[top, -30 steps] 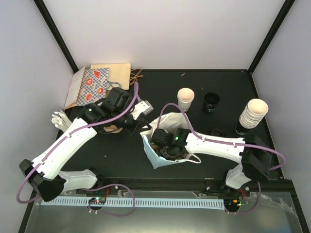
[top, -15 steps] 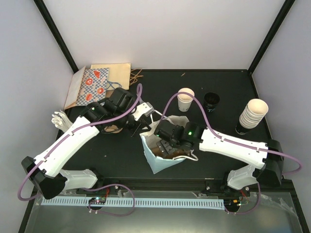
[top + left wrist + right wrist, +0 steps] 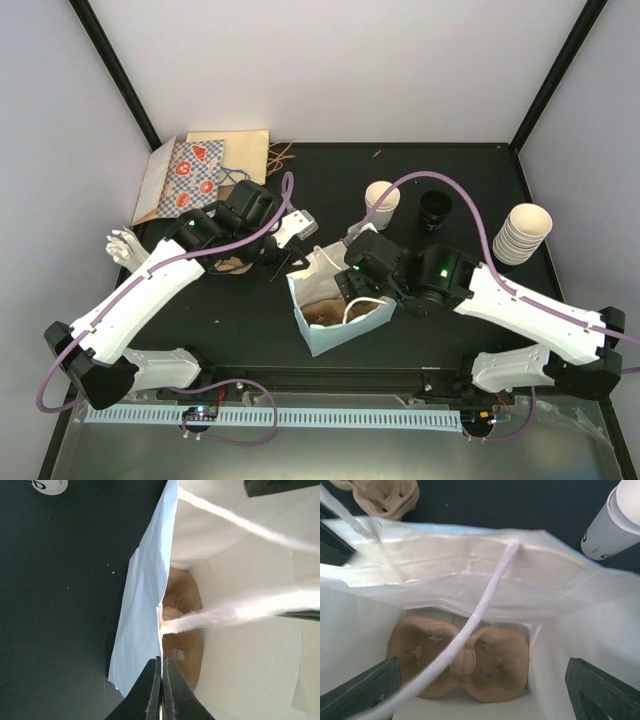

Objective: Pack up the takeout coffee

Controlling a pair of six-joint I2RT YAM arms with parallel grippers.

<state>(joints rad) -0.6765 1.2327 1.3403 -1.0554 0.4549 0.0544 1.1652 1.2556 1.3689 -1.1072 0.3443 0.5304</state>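
A light blue paper bag (image 3: 335,330) stands open at the table's middle, with a brown cup carrier (image 3: 462,662) lying flat on its bottom. My left gripper (image 3: 161,661) is shut on the bag's left rim (image 3: 150,580) and holds it up. Above the bag's mouth my right gripper (image 3: 482,692) stands open with nothing between its fingers (image 3: 362,690); a white bag handle (image 3: 485,600) crosses in front of it. A short stack of cream-white paper coffee cups (image 3: 381,203) stands behind the bag, and no lid shows on it. It also appears in the right wrist view, cups (image 3: 615,520).
A black round piece (image 3: 435,210) stands right of the short stack of cups, and a stack of cream cups (image 3: 522,235) stands at the far right. A second brown carrier (image 3: 235,265) lies under my left arm. Patterned paper bags (image 3: 195,175) lean at the back left.
My right gripper has come up out of the bag and drawn back to the right, still open. The bag now stands straighter. The left gripper kept its hold on the rim.
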